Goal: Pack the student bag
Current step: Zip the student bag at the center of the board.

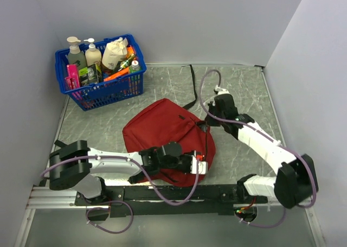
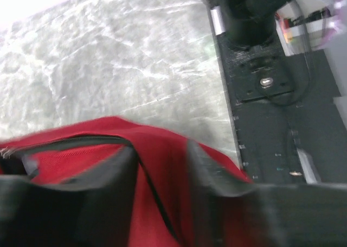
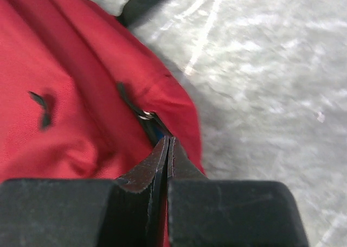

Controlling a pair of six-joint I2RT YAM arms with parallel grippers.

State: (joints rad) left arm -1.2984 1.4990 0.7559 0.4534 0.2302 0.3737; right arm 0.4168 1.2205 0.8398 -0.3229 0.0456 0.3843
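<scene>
Right end effector (image 3: 168, 143): fingers pressed together, no gap between them. Tips rest on the right edge of the student bag (image 1: 162, 125), just at a small metal zipper slider (image 3: 145, 115). Cannot tell whether anything thin is pinched between the tips.

Left end effector (image 2: 160, 156): fingers (image 2: 70, 203) stand apart, with a ridge of red fabric and a black zipper line (image 2: 152, 187) between them. The wrist view is blurred, so I cannot tell whether they pinch the cloth or only straddle it. In the top view this end effector lies over the bag's near right corner.

Student bag: dark red, lying flat on the grey bench (image 1: 238, 84), about mid-width and toward the near side. Its near edge is close to the black mounting rail (image 1: 179, 191). One black strap (image 1: 191, 87) trails from it toward the far wall.

Blue plastic basket (image 1: 108, 90): far left corner of the bench, apart from the bag. It is filled with pump bottles (image 1: 76, 51) and other packaged items.
</scene>
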